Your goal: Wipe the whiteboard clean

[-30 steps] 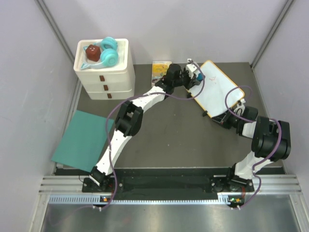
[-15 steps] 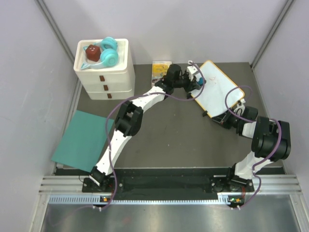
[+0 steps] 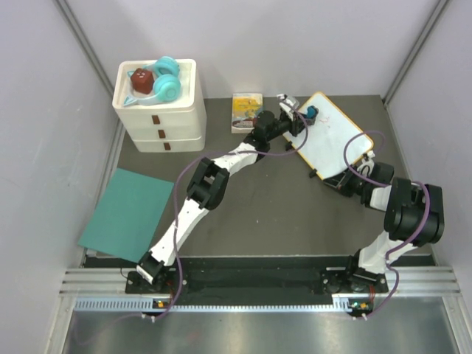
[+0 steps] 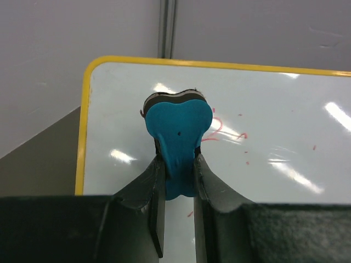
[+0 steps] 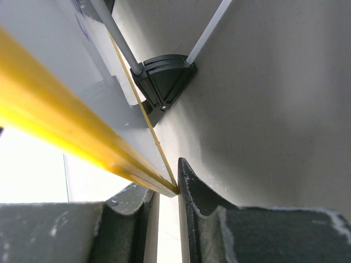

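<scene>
The dark counter (image 3: 280, 214) carries one of each thing. One whiteboard (image 3: 335, 144) stands tilted at about 1 o'clock. One teal sheet (image 3: 125, 214) lies at 8 o'clock, overhanging the edge. One white three-drawer unit (image 3: 162, 122) sits at 10 o'clock, with one pair of teal headphones (image 3: 166, 81) on top. One small picture book (image 3: 245, 110) lies at 12 o'clock.

Two arms reach in. The left wrist view shows the red scribbles (image 4: 219, 129) on the board; there the left hand (image 4: 178, 164) is nearly closed, pinching one blue eraser (image 4: 178, 129) in front of the white surface. Only the right wrist view shows the right hand (image 5: 164, 192) clamped narrowly on the board's yellow frame (image 5: 55, 131), at the board's 6 o'clock edge in the overhead view.
</scene>
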### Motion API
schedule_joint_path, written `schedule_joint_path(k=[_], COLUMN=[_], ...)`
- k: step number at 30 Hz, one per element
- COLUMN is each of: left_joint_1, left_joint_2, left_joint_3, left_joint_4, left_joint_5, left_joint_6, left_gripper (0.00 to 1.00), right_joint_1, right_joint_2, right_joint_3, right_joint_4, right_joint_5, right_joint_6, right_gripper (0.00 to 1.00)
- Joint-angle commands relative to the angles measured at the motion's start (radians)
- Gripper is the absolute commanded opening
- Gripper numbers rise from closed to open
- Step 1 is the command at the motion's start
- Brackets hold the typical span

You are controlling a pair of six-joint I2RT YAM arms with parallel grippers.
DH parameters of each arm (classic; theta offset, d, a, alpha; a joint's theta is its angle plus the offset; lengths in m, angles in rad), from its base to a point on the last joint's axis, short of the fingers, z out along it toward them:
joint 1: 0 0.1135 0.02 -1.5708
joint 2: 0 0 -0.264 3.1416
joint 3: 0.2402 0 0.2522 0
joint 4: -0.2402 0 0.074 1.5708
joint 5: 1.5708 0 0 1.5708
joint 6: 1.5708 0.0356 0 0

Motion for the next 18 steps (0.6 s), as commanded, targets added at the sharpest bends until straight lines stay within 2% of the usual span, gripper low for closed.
schedule_joint_path(k=[1,4,11,18], left_joint_1=[-0.046,-0.079,-0.152,-0.148], left_joint_2=[0.055,0.094,0.08,-0.049], left_joint_3=[0.079,0.145,0.155,-0.046], left_joint_4=[0.2,0.206,0.213,0.227], left_joint_5=[-0.126,-0.132,-0.095,-0.095], left_joint_6=[-0.056,-0.064,0.018,0.065], left_gripper=[0.0,0.0,0.0,0.0], right_joint_1=[0.036,0.036,0.036,0.044], right_joint_2=[0.014,0.014,0.011,-0.037], right_joint_3=[-0.02,-0.02,-0.023,-0.024], right_joint_4=[-0.077,-0.075,-0.08,-0.172], right_joint_5=[-0.026,-0.027,-0.027,0.022], right_joint_6=[-0.023,-0.023,-0.023,-0.062], right_gripper=[0.0,0.0,0.0,0.0])
